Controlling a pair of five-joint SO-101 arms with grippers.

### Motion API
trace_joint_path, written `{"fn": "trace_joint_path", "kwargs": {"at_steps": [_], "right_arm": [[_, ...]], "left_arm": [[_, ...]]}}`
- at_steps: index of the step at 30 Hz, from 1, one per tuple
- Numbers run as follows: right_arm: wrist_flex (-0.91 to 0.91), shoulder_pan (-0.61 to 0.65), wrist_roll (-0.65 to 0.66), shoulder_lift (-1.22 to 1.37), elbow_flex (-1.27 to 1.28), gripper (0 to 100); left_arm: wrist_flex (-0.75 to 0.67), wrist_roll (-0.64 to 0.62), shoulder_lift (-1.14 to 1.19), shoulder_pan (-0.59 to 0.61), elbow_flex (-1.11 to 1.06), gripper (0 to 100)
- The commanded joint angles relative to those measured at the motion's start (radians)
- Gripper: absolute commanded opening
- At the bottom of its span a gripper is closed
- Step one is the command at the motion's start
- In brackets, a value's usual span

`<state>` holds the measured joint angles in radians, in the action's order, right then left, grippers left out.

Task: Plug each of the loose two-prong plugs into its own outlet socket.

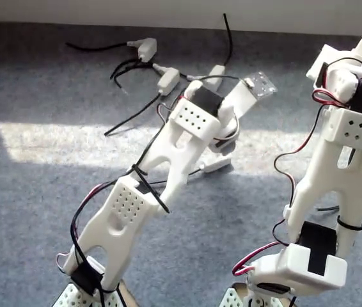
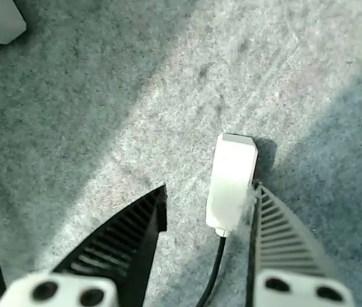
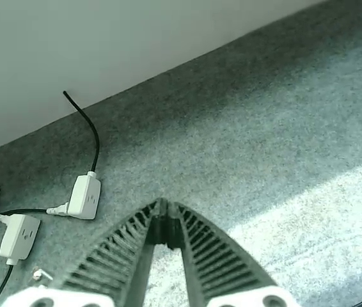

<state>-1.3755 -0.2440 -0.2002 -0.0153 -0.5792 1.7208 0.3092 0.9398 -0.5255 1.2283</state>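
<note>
While the left end effector (image 2: 210, 192) stands spread, the outlet socket lies lengthwise between its fingers (image 2: 283, 236). The right end effector (image 3: 164, 208) is pressed together.

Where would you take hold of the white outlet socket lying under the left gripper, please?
Grip the white outlet socket across its two long sides, mid-body, coming straight down from above: it lies flat on the carpet, its cord trails back toward the left gripper, whose open jaws straddle it.
</note>
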Motion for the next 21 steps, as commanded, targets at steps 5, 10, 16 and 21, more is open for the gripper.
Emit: {"fn": "trace_joint_path", "kwargs": {"at_steps": [5, 10, 16, 21], "right_arm": [[0.019, -0.01, 0.011, -0.048, -0.041, 0.6], [0.019, -0.01, 0.011, -0.048, -0.041, 0.6], [0.019, -0.01, 0.011, -0.048, -0.042, 0.6], [0.019, -0.01, 0.011, -0.048, -0.044, 0.6]], "left_arm": [[-0.048, -0.005, 0.025, 0.151, 0.058, 22], [-0.041, -0.005, 0.134, 0.162, 0.064, 22], [-0.038, -0.009, 0.148, 0.056, 0.074, 21], [0.009, -0.011, 0.12, -0.012, 0.162, 21]]}}
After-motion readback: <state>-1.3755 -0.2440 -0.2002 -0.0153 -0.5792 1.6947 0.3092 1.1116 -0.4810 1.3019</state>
